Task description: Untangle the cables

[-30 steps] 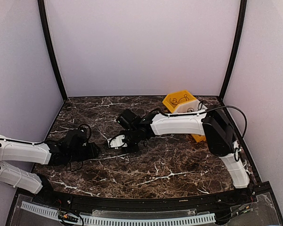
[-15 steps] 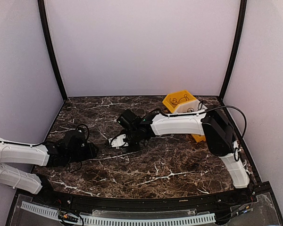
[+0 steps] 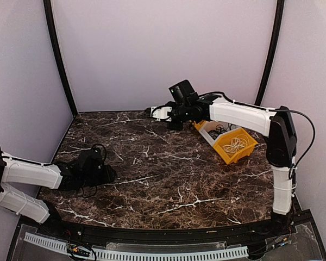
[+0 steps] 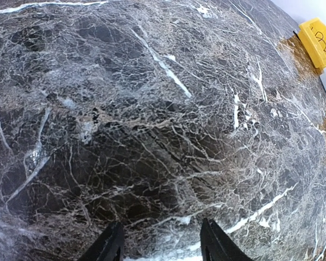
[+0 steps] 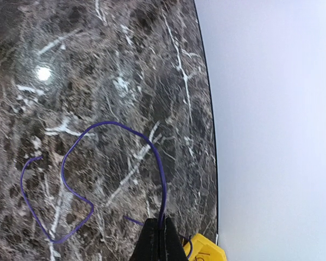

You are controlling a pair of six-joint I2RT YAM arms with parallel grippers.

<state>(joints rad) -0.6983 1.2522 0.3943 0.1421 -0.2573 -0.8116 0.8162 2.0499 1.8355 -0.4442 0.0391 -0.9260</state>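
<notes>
Right gripper [image 5: 156, 242]: fingers pressed together, pinching one thin dark cable [image 5: 158, 163], held high near the far edge of the table [image 3: 179, 185], probably so its loops hang free. Other cables [image 3: 236, 144] lie in the yellow bin [image 3: 228, 156] by the right edge. Left gripper [image 4: 162, 240]: half spread, empty, parked low by the left edge.

A yellow bin [image 3: 227, 154] sits on the marble table [image 3: 179, 185].

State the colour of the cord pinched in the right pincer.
Dark purple; the cord shows best in the right wrist view, running up from the right pincer.
</notes>
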